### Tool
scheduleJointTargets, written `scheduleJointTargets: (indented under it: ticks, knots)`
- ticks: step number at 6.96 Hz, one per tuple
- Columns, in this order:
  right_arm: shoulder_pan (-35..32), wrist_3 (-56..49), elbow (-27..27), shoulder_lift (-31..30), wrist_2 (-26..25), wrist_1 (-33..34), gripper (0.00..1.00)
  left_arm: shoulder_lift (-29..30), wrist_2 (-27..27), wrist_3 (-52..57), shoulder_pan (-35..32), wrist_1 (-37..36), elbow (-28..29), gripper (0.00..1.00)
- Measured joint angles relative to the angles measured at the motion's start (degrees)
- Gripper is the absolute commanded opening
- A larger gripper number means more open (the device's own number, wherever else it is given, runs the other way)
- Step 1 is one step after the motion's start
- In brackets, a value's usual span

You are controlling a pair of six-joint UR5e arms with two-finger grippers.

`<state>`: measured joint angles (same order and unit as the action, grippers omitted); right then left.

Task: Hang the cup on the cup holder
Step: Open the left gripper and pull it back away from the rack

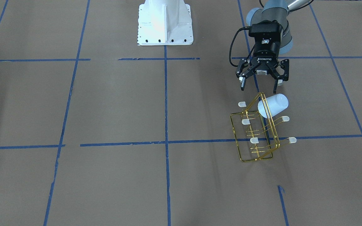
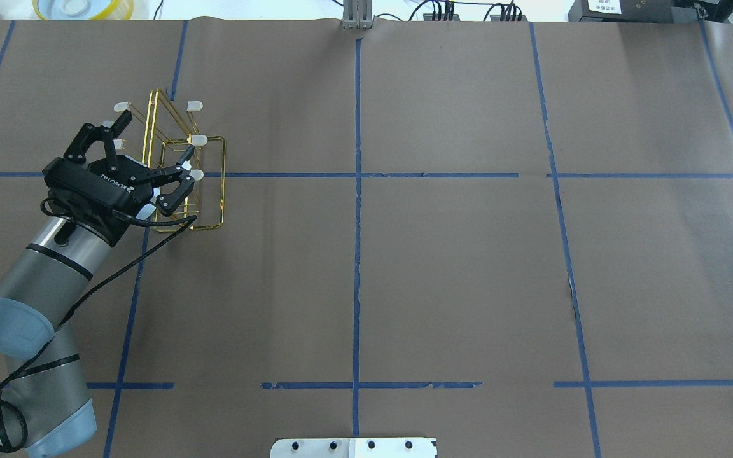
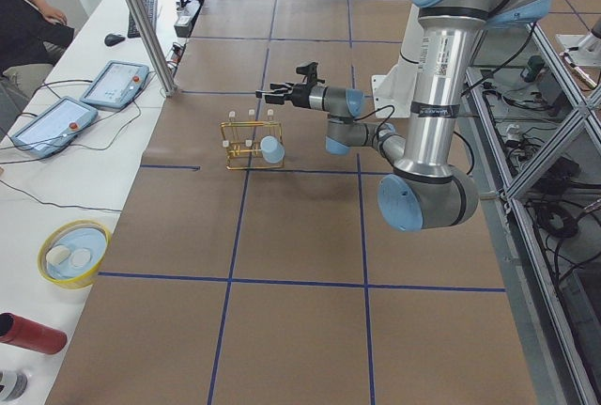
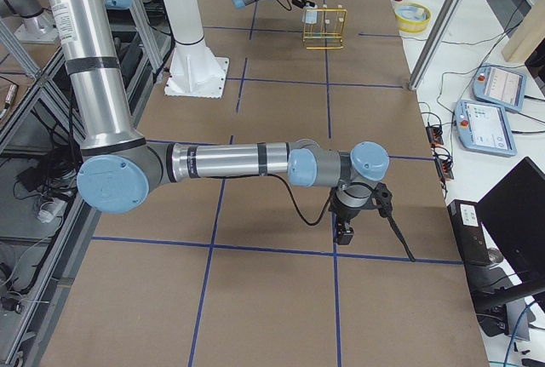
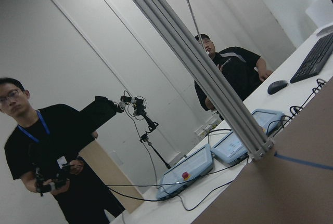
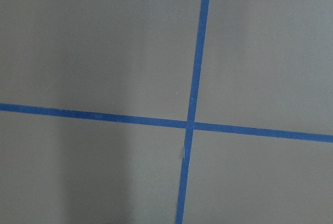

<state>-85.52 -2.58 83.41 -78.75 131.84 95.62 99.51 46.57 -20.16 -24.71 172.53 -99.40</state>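
**Item 1.** Small pale blue-white tapered plastic cup [image 1: 273,106]: sits mouth-first over a slanted prong, at the 1 o'clock corner of item 2 in the front-facing view. It looks tilted and clear of the brown paper-covered table [image 1: 105,110].

**Item 2.** Gold wire cup holder with white-capped prongs [image 1: 254,140]: upright on the table; the other caps are bare.

**Item 3.** Left gripper [image 1: 259,87]: jaws spread wide and holding nothing. The cup lies at their 5 o'clock, just beside them and not touching.

**Item 4.** Right gripper [image 4: 345,229]: well apart from the rack; its jaws are spread wide.

**Status.** Hanging judged done; only pulling the left arm clear appears left.
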Motion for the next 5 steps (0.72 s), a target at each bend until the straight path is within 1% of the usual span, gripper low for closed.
scheduleJointTargets:
  ticks: [1, 2, 3, 5]
  knots:
    - [0.0, 0.0, 0.0, 0.0, 0.0, 0.0, 1.00, 0.0, 3.7, -10.2, -1.0, 0.0, 0.0, 1.00]
    - [0.0, 0.0, 0.0, 0.0, 0.0, 0.0, 1.00, -0.2, 8.9, -14.8, -3.5, -0.1, 0.0, 1.00]
    - [0.0, 0.0, 0.0, 0.0, 0.0, 0.0, 1.00, -0.7, 18.0, -16.6, -8.2, -0.1, 0.3, 1.00]
    - [0.0, 0.0, 0.0, 0.0, 0.0, 0.0, 1.00, -2.8, 37.4, -17.4, -19.9, -0.3, 1.4, 1.00]
